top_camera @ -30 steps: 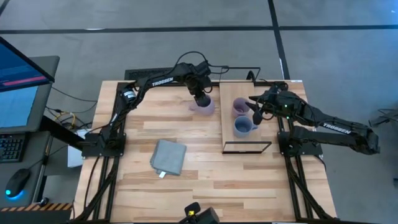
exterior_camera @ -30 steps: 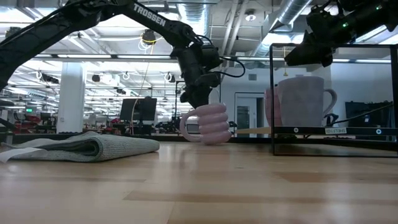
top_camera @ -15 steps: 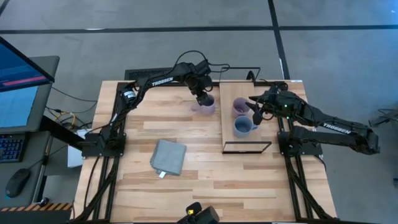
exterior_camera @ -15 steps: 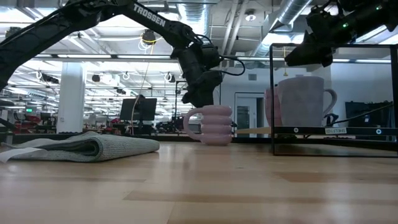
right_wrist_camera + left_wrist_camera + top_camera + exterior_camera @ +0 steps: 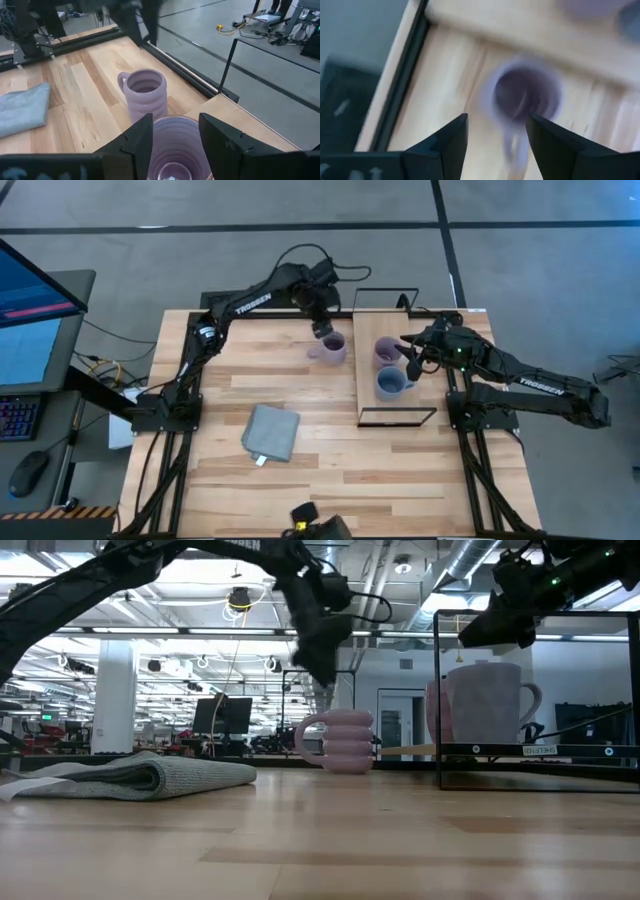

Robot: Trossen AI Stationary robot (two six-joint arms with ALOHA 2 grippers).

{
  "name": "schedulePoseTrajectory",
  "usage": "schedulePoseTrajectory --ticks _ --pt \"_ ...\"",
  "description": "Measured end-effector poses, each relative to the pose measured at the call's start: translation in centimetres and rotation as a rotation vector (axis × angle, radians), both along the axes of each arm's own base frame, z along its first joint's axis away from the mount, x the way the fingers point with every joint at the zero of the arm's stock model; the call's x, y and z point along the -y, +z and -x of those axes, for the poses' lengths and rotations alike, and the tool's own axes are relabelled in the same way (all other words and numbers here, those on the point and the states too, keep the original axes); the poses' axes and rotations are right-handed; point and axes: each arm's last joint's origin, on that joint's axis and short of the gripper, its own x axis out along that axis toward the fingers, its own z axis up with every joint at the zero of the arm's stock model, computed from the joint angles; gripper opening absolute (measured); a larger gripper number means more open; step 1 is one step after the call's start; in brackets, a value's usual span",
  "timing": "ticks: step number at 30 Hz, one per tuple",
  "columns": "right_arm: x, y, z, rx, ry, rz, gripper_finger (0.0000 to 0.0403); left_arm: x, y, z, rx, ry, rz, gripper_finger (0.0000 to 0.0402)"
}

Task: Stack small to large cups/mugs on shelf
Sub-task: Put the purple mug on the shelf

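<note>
Ribbed mug (image 5: 331, 348) upright on bench (image 5: 230, 490), just left of shelf (image 5: 372, 395) bearing two mugs. Left claw (image 5: 321, 330) part-spread, empty, above it. Right claw (image 5: 408, 356) part-spread over shelf's far mug (image 5: 386, 350). Cloth (image 5: 271, 432) nearer.

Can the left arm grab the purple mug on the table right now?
Probably yes. The left gripper hangs open just above the ribbed purple mug, which stands upright on the table with nothing between them.

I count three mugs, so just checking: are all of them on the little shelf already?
No: the ribbed lavender mug stands on the table beside the shelf, which holds only two.
</note>
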Motion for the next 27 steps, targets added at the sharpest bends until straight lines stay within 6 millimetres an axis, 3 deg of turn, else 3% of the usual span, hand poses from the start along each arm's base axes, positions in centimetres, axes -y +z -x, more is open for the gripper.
schedulePoseTrajectory --ticks 4,9,18,27 --pt "0.0 -0.1 0.0 -0.012 0.004 0.005 0.0183 1.1 0.0 2.0 -0.212 0.071 -0.005 0.019" --pt "0.0 -0.1 0.0 -0.015 0.007 0.013 0.018 2.5 -1.7 2.3 -0.376 0.146 -0.006 0.019" --pt "0.0 -0.1 0.0 -0.02 0.009 0.01 0.0183 3.5 -6.3 1.7 -0.433 0.145 0.075 0.019" --pt "-0.1 -0.2 0.0 -0.024 0.02 0.003 0.0182 3.9 -7.7 0.3 -0.348 0.123 -0.002 0.019"
